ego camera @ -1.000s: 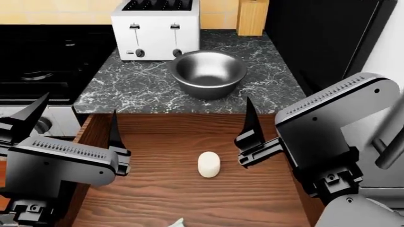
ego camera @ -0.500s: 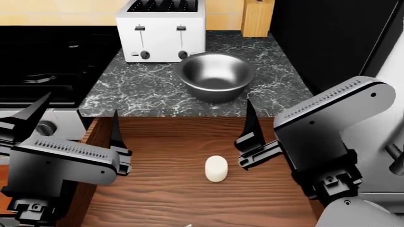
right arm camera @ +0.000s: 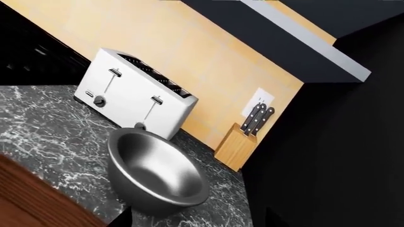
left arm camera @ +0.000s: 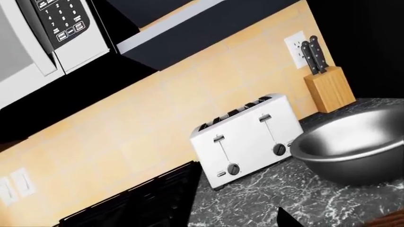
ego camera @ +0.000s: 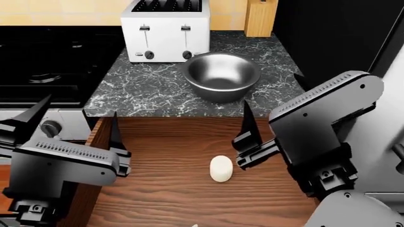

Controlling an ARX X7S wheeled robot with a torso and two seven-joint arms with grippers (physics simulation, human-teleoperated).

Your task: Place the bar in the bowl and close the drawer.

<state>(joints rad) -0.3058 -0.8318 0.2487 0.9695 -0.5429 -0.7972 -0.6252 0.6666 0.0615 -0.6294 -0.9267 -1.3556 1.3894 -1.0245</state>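
Bar [ego camera: 192, 225]: at most a pale sliver at the lower edge of the head view, on the drawer floor, nearer the robot than both claws. Too little shows to be sure of it.
Drawer [ego camera: 158, 142]: pulled out, wood-grain floor open to view under and between the two claws.
In the drawer: a short white cylinder [ego camera: 221, 169] lying on the floor between the claws, close to the right claw's inner finger, not touching it.
Bowl [ego camera: 221, 75]: upright on the marble counter [ego camera: 145, 90], beyond both claws and a little nearer the right one. Only its own shiny steel inside shows.
Left claw [ego camera: 75, 123]: fingers spread wide and pointing away from the robot, over the drawer's left wall. It holds and touches nothing.
Right claw [ego camera: 275, 106]: fingers spread. The inner finger [ego camera: 248, 125] stands over the drawer, and the tip of the outer one shows past the arm's housing. Nothing is between them.
Beyond the bowl: a white four-slot toaster [ego camera: 165, 28] against the wall, with a wooden knife block [ego camera: 260, 16] to its right.
Left of the counter: a black stove [ego camera: 44, 71].
Writing: the left wrist view shows a microwave keypad [left arm camera: 60, 19], its digits readable but its smaller labels not clear. The toaster shows no readable mark.
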